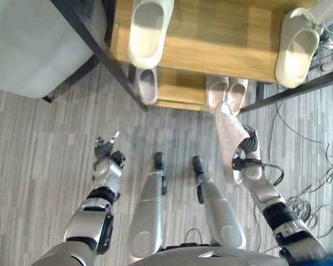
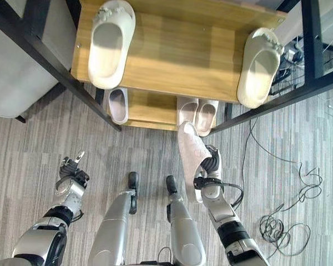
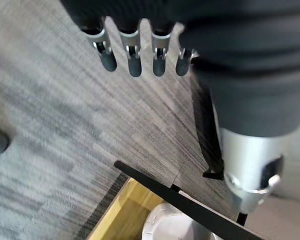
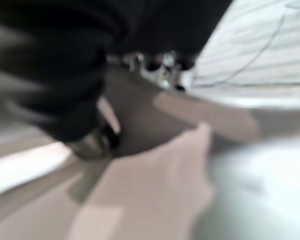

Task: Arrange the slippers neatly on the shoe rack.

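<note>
Right hand has its fingers curled round a pink slipper, held above the floor just near of the shoe rack. Left hand hangs open and empty. Five slippers already sit on the shelves; judging by this, the held one remains to be placed.

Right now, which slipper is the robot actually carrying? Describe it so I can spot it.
Start at the wooden shoe rack; just in front of its lower shelf, above the floor, the right hand grips a pale pink slipper. Unlike the shelved slippers, it is off the rack and turned sole-out.
</note>
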Controlling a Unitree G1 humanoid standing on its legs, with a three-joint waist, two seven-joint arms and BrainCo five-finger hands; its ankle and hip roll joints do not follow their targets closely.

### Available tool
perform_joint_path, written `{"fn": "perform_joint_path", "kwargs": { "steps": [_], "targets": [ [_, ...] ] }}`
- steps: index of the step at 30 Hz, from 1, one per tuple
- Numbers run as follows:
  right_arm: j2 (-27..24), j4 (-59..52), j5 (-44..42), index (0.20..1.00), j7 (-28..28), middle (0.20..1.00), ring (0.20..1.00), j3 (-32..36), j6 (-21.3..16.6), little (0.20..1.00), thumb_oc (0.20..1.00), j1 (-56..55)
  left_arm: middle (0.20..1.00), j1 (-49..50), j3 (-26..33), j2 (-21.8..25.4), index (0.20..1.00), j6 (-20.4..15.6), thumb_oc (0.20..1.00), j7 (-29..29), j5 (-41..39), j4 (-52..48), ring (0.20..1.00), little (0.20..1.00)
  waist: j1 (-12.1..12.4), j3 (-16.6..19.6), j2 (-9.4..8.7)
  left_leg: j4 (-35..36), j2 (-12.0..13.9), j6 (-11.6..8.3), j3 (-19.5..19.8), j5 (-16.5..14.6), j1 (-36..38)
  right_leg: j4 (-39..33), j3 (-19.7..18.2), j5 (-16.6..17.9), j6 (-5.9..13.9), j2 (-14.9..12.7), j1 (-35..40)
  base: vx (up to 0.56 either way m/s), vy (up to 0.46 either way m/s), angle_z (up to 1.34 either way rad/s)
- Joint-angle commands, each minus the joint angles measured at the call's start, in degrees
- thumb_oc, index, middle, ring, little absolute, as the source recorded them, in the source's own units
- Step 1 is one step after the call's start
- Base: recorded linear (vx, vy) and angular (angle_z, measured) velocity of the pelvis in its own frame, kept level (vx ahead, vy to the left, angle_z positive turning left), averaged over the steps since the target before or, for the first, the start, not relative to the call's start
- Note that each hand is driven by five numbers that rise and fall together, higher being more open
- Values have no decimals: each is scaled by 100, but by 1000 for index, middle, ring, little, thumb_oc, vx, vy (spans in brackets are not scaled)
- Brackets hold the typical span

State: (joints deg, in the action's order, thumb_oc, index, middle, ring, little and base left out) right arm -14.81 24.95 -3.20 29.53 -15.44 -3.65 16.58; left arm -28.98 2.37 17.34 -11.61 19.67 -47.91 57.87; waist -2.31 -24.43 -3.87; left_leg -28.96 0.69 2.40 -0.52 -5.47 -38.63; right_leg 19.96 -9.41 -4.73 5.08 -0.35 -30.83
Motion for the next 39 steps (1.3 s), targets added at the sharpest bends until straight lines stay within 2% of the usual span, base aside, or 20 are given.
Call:
{"fn": "perform_joint_path", "kwargs": {
  "steps": [1, 5, 6, 7, 9, 14, 19, 25, 29, 32, 34, 39],
  "targets": [
    [-384, -497, -100, 200, 71, 200, 200, 128, -8, 200, 200, -63, 1000, -18, 42, -1, 1000, -134, 1000, 544, -29, -28, 1000, 1000, 29, 171, 257, -477, 182, -277, 149, -481, -327, 989, 148, -499, 78, -231, -409, -15, -30, 6],
    [-494, -391, -253, 200, 308, 200, 200, 46, 15, 200, 200, 302, 1000, -412, 59, 70, 1000, -64, 1000, 1426, 271, 119, 1000, 1000, 2, 102, 361, -1077, 184, -260, 242, -619, -1059, 1746, 183, -741, -12, -180, -1186, -28, -41, 9],
    [-495, -386, -254, 200, 309, 200, 200, 45, 14, 200, 200, 311, 1000, -421, 61, 71, 1000, -63, 1000, 1427, 271, 122, 1000, 1000, -2, 126, 367, -1113, 185, -261, 249, -633, -1111, 1779, 187, -756, -12, -176, -1235, 93, -30, 7],
    [-531, -361, -258, 200, 339, 200, 200, 28, 36, 200, 200, 356, 1000, -466, 83, 102, 1000, -27, 1000, 1484, 219, 163, 1000, 1000, -1, 141, 373, -1253, 173, -269, 295, -861, -1149, 1933, 169, -965, -26, -158, -1287, 93, -36, 5],
    [-657, -106, -328, 200, 434, 200, 200, -7, 85, 200, 200, 693, 1000, -657, 85, 194, 1000, 48, 1000, 1570, 119, 205, 1000, 1000, 7, 81, 444, -1742, 182, -237, 339, -1036, -1618, 2482, 217, -1179, -75, -98, -1783, 33, -41, 3],
    [-825, 150, -522, 200, 543, 200, 200, 84, 153, 200, 200, 1128, 1000, -761, 60, 215, 1000, 125, 1000, 1566, -57, 177, 1000, 1000, 39, 60, 553, -2206, 194, -183, 395, -1188, -2149, 3036, 245, -1355, -105, -57, -2371, -2, -22, 0],
    [-1222, 808, -892, 200, 459, 200, 200, 16, 397, 200, 200, 2200, 1000, -938, 20, 365, 1000, 163, 1000, 1383, -315, 258, 1000, 1000, 103, 43, 651, -2578, 169, -201, 392, -1280, -2744, 3555, 270, -1476, -113, -74, -3021, 5, -27, 3],
    [-1359, 1456, -991, 200, 287, 200, 200, -200, 589, 200, 200, 3258, 1000, -1043, -12, 578, 1000, 181, 1000, 1011, -398, 399, 1000, 1000, 195, 140, 693, -2522, 127, -228, 328, -1232, -3080, 3581, 287, -1490, -112, -130, -3374, 9, -1, 0],
    [-1394, 1591, -902, 200, 204, 200, 200, -253, 655, 200, 200, 3657, 1000, -969, -55, 549, 1000, 148, 1000, 836, -397, 234, 1000, 1000, 246, 165, 735, -2458, 96, -227, 284, -1206, -3168, 3569, 284, -1489, -113, -162, -3474, 24, 6, 1],
    [-1404, 1675, -811, 200, 175, 200, 200, -172, 778, 200, 200, 3979, 1000, -759, -181, 383, 1000, 110, 1000, 697, -360, -192, 1000, 1000, 330, 186, 801, -2442, 31, -217, 267, -1194, -3272, 3591, 290, -1485, -108, -200, -3588, 34, 2, 8],
    [-1453, 1829, -778, 200, 214, 200, 200, -171, 785, 200, 200, 4326, 1000, -500, -125, 131, 1000, -103, 1000, 696, -871, -717, 1000, 1000, 448, 203, 872, -2359, -21, -206, 220, -1165, -3333, 3549, 293, -1483, -121, -233, -3652, 43, 14, 8],
    [-1495, 1966, -906, 200, 400, 200, 200, -42, 798, 200, 200, 4654, 1000, 72, -392, -6, 1000, -212, 1000, 778, -421, -1717, 1000, 1000, 630, 252, 944, -2177, -106, -198, 189, -1072, -3415, 3434, 302, -1355, -95, -301, -3731, 22, -10, 13]
  ]
}}
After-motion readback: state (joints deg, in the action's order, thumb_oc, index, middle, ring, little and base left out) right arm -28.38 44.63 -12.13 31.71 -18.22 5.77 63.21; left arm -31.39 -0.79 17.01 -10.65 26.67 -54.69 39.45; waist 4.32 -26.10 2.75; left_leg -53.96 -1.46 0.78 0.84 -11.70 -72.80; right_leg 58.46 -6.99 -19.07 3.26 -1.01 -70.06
